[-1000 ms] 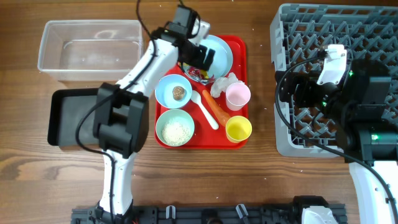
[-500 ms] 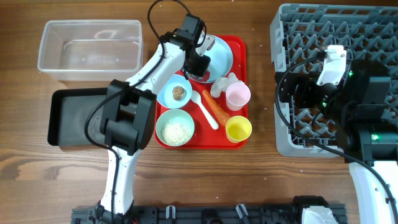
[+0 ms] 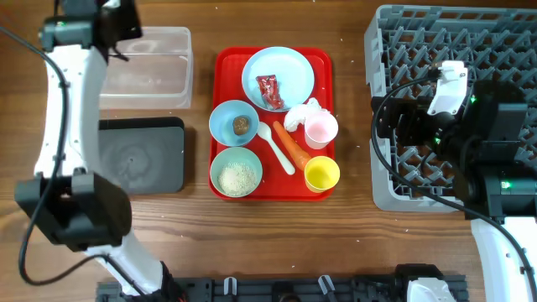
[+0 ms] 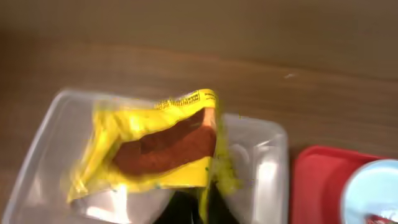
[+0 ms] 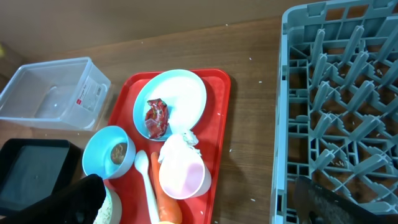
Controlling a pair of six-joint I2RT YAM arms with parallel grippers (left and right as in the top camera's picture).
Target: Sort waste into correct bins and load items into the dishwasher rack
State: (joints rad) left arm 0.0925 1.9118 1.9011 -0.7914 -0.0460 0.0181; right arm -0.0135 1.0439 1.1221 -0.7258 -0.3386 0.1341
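Note:
My left gripper [image 4: 205, 210] is shut on a yellow wrapper with a red inside [image 4: 161, 149] and holds it above the clear tub [image 4: 261, 162]. In the overhead view the left arm [image 3: 84, 25] reaches over that tub [image 3: 155, 71]. A crumpled red wrapper [image 3: 270, 91] lies on the pale blue plate [image 3: 289, 67]. My right gripper [image 5: 202, 202] stands open and empty at the left edge of the dishwasher rack [image 3: 453, 50].
On the red tray [image 3: 325, 63] are a bowl with a brown lump [image 3: 226, 126], a bowl of rice [image 3: 236, 174], a spoon [image 3: 277, 147], a carrot [image 3: 292, 144], a tissue [image 3: 302, 113], a pink cup [image 3: 321, 129] and a yellow cup [image 3: 322, 174]. The black bin [image 3: 143, 155] lies below the tub.
My left arm has swung from the plate on the tray to above the clear tub at the far left, carrying the yellow wrapper. The right arm has not moved.

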